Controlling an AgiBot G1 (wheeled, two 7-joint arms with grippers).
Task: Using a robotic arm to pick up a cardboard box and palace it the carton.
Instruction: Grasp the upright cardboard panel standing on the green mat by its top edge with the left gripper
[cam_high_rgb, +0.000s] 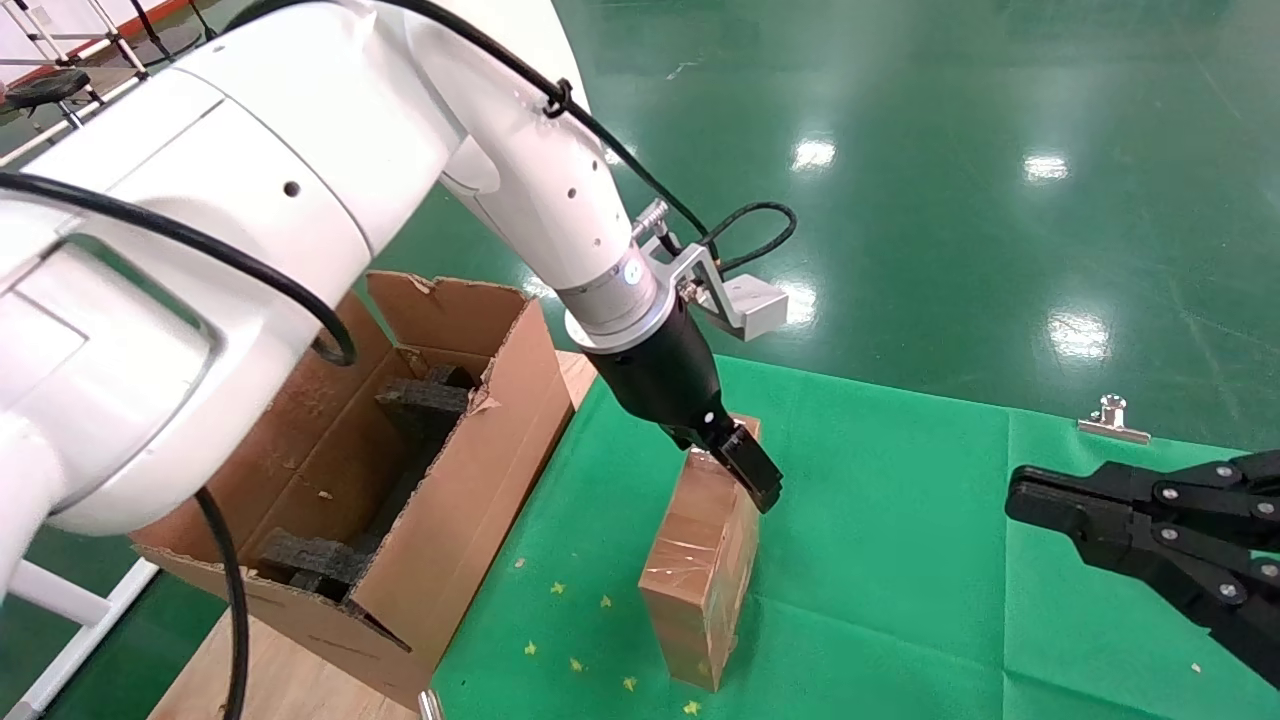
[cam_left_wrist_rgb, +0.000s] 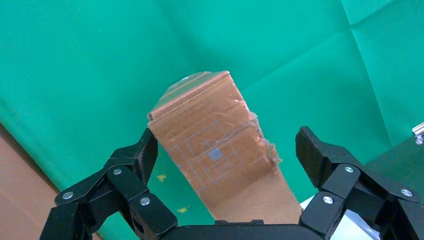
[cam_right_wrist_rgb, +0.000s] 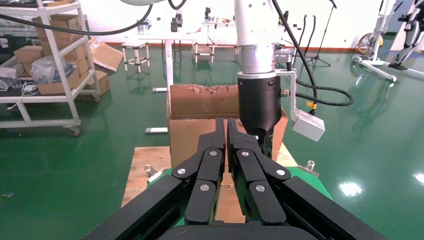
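Observation:
The small tape-wrapped cardboard box (cam_high_rgb: 700, 560) stands on the green mat to the right of the carton. My left gripper (cam_high_rgb: 735, 455), on the white arm, is open and sits over the box's far top end. In the left wrist view the box (cam_left_wrist_rgb: 215, 145) lies between the spread fingers of the left gripper (cam_left_wrist_rgb: 226, 145); the right finger stands clear of it and the left finger is close to its edge. The large carton (cam_high_rgb: 480, 480) with torn flaps and black foam blocks (cam_high_rgb: 420, 400) stands at the left. My right gripper (cam_high_rgb: 1020, 495) is shut and empty, parked at the right.
A green mat (cam_high_rgb: 900, 520) covers the wooden table (cam_high_rgb: 290, 670). A metal clip (cam_high_rgb: 1112, 420) holds the mat's far right edge. Small yellow scraps lie on the mat near the box. The right wrist view shows the carton (cam_right_wrist_rgb: 200, 100) behind the left arm (cam_right_wrist_rgb: 257, 100).

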